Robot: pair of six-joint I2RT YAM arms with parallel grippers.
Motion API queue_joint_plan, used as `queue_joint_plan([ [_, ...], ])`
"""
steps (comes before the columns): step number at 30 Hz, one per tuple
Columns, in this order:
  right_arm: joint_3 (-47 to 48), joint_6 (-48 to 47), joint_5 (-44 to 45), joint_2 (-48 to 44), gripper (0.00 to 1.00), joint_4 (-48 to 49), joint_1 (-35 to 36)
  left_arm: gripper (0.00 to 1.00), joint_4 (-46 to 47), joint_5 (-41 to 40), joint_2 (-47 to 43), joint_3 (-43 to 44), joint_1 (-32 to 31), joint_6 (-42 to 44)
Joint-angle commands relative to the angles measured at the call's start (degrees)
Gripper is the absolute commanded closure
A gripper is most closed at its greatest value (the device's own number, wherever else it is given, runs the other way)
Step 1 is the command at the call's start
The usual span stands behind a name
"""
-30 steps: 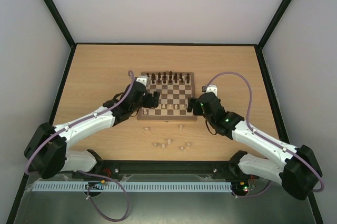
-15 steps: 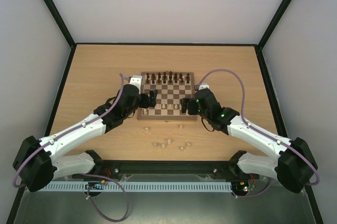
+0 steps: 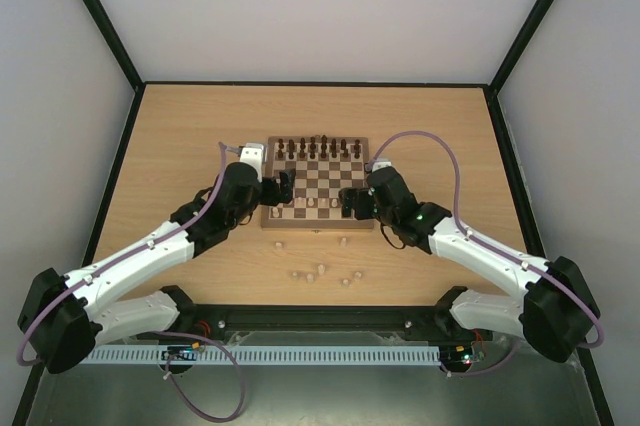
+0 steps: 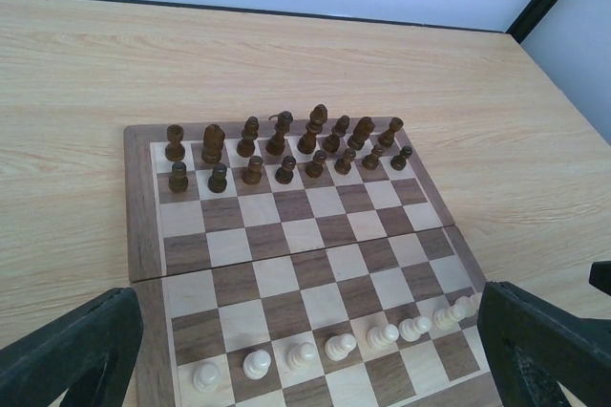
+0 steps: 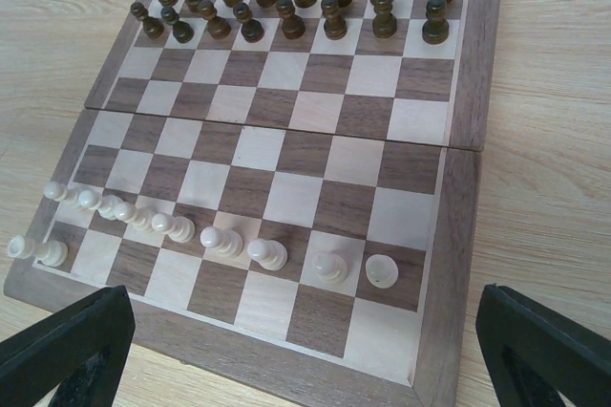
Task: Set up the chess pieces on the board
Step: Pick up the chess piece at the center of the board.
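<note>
Wooden table (image 3: 180, 136): board (image 3: 326, 184), loose pieces (image 3: 322, 270)

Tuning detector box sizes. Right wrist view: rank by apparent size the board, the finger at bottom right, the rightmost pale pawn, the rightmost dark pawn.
1. board
2. finger, inflated by nearness to the camera
3. pale pawn and dark pawn: look alike, unranked

Robot lab cell — blank white walls (image 3: 320, 6), black framing (image 3: 95, 16).

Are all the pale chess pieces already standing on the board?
No, the overhead view shows several pale pieces lying on the table in front of the board, off its near edge.
</note>
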Motion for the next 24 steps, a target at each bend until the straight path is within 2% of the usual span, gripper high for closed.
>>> queue_joint_plan([
  [1, 1.64, -0.9, 1.02, 1.45, 0.01, -1.34, 0.48, 0.01, 0.58, -0.2, 0.05, -0.18, -0.28, -0.05],
  [15, 2.03, -1.12, 2.34, 0.03, 0.0, -2.77, 0.87, 0.01, 0.69, -1.23, 0.78, -0.13, -0.34, 0.49],
  [24, 5.6, 0.34, -3.05, -1.45, 0.1, -8.63, 1.37, 0.01, 0.88, -0.63, 2.44, 0.14, -0.34, 0.45],
])
